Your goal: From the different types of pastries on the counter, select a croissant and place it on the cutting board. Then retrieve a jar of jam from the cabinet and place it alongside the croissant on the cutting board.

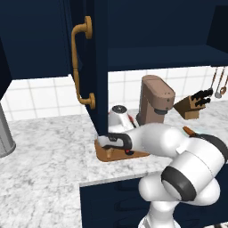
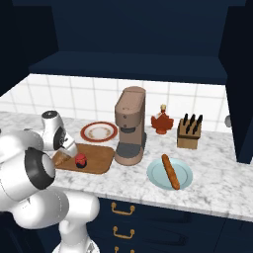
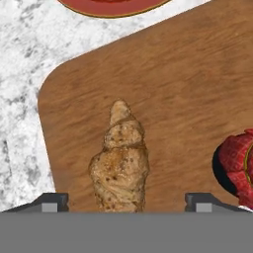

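The cabinet (image 1: 95, 67) door hangs open at the left of the left base view, its curved brass handle (image 1: 79, 62) facing the camera, above the marbled counter (image 2: 217, 185).

On the counter lies the cutting board (image 2: 99, 158), flat, with the croissant (image 3: 120, 163) near its left end and the jar of jam (image 2: 80, 159) just to the right of it — both resting on the wood, close together but apart. In the hand view the croissant sits between the two dark fingertips (image 3: 52, 202), which stand wide on either side without touching it; the jar shows at the right edge of that view, outside the right fingertip. The gripper (image 3: 128, 203) is released and holds nothing, hovering low over the board's left part.

Behind the board is a round white plate (image 2: 99, 131) with a red rim. To the right stands a brown coffee machine (image 2: 131, 126), then a small red bottle-like thing (image 2: 162, 121) against the tiled wall. In front of that, a pale blue plate (image 2: 185, 175) carries the long brown stick-shaped pastry (image 2: 170, 171). Farther right a wooden knife block (image 2: 189, 132) stands on the counter — dark handles sticking up.
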### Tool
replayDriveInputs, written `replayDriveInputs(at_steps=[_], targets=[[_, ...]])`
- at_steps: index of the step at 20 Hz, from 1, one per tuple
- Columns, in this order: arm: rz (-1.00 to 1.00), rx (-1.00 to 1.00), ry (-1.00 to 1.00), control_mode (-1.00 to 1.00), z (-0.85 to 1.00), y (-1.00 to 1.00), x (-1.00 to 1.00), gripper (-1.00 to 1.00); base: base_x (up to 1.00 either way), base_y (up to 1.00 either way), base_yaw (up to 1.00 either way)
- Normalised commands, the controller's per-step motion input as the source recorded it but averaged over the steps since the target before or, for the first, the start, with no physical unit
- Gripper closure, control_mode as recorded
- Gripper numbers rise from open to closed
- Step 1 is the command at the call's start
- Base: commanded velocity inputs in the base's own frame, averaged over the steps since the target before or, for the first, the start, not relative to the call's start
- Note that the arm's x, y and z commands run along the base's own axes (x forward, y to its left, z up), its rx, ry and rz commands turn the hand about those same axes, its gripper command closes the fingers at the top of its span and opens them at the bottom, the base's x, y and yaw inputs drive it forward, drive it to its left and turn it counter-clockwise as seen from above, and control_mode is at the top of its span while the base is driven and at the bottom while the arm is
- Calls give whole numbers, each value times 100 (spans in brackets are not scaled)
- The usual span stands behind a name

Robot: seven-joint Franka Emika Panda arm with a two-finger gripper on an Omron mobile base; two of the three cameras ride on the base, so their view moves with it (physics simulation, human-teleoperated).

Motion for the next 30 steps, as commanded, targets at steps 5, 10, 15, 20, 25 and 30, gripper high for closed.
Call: replayDriveInputs(at_steps=[5,10,15,20,25,30], targets=[[0,-13,-11,-100,61,33,-27,-100,0,0,0],[-2,-28,-6,-100,100,37,-29,-100,0,0,0],[0,-4,0,-100,100,-48,0,-100,0,0,0],[1,-6,0,-100,32,-59,-27,-100,0,0,0],[1,-2,-8,-100,0,-14,-97,-100,0,0,0],[3,-1,-12,-100,10,-45,-86,-100,0,0,0]])
